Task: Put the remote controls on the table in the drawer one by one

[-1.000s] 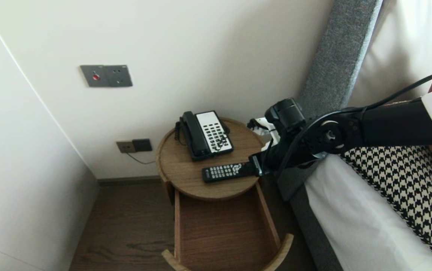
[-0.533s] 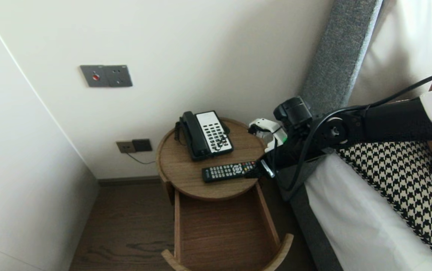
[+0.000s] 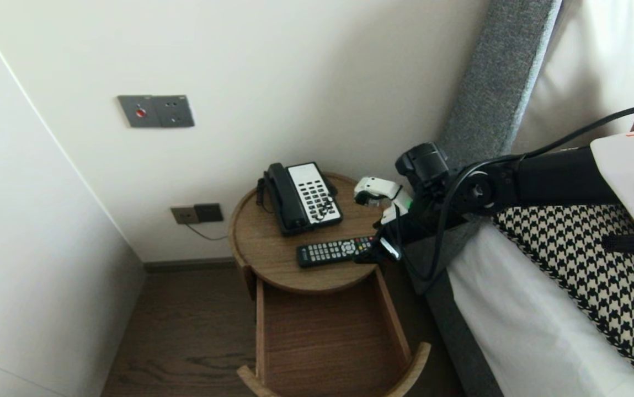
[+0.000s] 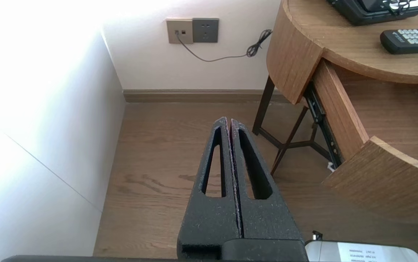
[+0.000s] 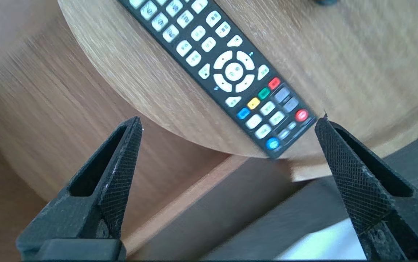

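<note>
Hovering right end effector (image 5: 227,120) released, beside remote (image 5: 227,72) end at counter (image 3: 272,253) edge; left end effector (image 4: 229,120) clenched, parked.

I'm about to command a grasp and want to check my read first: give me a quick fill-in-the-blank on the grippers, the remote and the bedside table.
1. The right gripper sits at the coloured-button end of the remote with its jaws ____.
2. The left gripper, parked low beside the table, is ____.
3. On the table top, the remote lies nearer the pulled-out drawer than the ____ does.

Missing words: open; shut; telephone
</note>
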### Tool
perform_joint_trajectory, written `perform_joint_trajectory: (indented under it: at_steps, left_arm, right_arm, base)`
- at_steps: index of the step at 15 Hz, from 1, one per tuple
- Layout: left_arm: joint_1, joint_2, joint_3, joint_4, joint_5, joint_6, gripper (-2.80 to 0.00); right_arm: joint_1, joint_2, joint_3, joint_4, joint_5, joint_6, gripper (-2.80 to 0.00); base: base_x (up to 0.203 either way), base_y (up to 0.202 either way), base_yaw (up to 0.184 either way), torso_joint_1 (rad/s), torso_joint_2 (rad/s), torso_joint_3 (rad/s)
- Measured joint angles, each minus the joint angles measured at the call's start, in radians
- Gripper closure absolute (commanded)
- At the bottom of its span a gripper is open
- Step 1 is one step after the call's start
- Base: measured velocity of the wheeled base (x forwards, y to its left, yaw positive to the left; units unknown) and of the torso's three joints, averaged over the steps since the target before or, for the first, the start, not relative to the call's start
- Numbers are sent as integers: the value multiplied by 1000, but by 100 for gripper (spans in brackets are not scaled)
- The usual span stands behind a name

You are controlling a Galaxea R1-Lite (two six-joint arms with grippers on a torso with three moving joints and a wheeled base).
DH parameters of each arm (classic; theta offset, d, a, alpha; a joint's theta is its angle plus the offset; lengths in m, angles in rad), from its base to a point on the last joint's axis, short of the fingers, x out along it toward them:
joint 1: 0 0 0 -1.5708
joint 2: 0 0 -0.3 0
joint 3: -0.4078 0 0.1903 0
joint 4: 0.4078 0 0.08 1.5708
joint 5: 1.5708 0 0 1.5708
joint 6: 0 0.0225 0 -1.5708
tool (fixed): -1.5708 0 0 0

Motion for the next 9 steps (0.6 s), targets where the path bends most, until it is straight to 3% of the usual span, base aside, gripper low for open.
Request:
perform_joint_trajectory:
  at_steps: [6, 9]
  left_arm:
    - [0, 0, 0, 0, 0, 0, 0]
    - [0, 0, 0, 0, 0, 0, 0]
  right_arm:
    - [-2, 67, -222, 271, -3, -146, -280]
    - [-6, 107, -280, 303, -4, -241, -280]
  base:
    - [0, 0, 0, 0, 0, 0]
    - [0, 0, 0, 0, 0, 0]
